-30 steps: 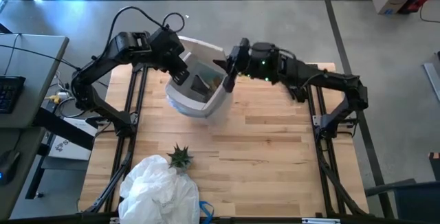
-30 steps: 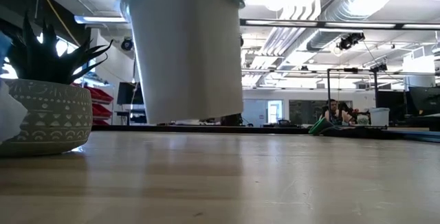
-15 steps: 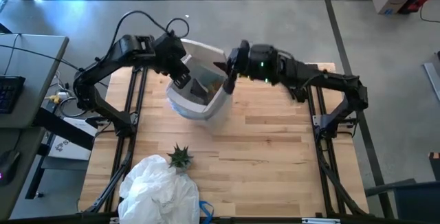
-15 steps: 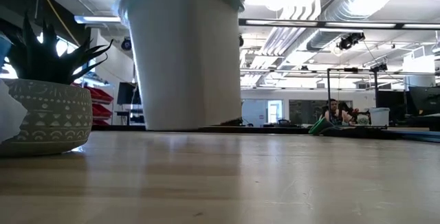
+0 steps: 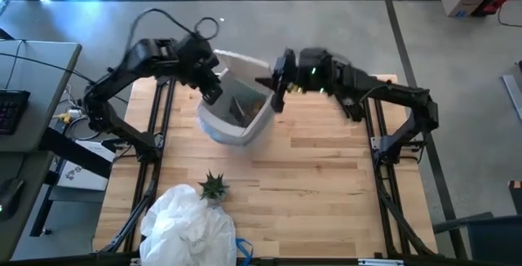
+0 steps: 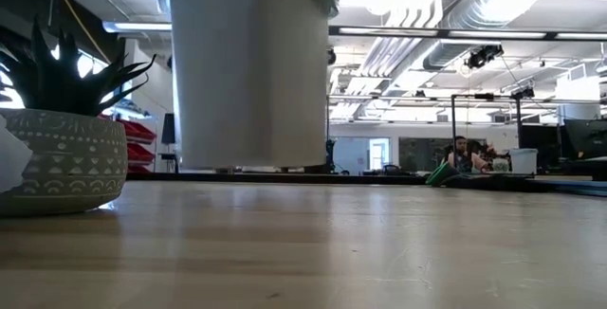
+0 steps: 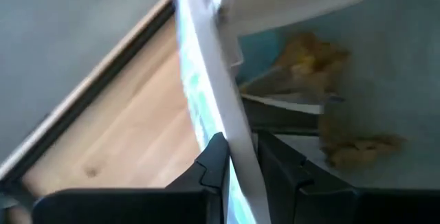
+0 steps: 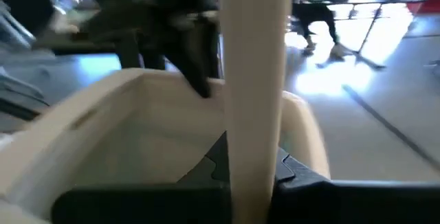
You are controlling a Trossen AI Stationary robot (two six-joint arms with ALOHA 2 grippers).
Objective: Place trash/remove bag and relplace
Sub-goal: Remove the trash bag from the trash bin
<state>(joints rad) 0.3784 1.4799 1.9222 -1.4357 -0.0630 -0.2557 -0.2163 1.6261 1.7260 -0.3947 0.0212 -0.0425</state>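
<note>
The white bin (image 5: 236, 126) (image 6: 251, 63) hangs between both arms over the far half of the table, its base just above the tabletop in the low view. Brown crumpled trash (image 5: 241, 103) (image 7: 309, 52) lies inside it. A thin blue-green bag film (image 7: 196, 86) runs over the rim. My left gripper (image 5: 210, 89) (image 7: 237, 148) is shut on the rim's left side. My right gripper (image 5: 276, 96) (image 8: 251, 157) is shut on the rim's right side. My left gripper pinches the bin's rim (image 7: 230, 114) on its left side, one finger inside the bin and one outside, with the bag film caught over the rim. It comes slanting down from the left. My right gripper pinches the opposite rim wall (image 8: 251, 107), one finger inside and one outside, coming from the table's right. The bin hangs upright between the two holds.
A small green spiky potted plant (image 5: 214, 187) (image 6: 62, 148) stands near the table's near left. A big crinkled pale bag heap (image 5: 183, 225) lies beside it at the near left corner. Bare wood stretches across the middle and right of the table.
The bin was tilted a second ago. Its base has stayed just above the tabletop since, and the bin has barely shifted. Both grippers have kept their hold on the rim and moved with it.
</note>
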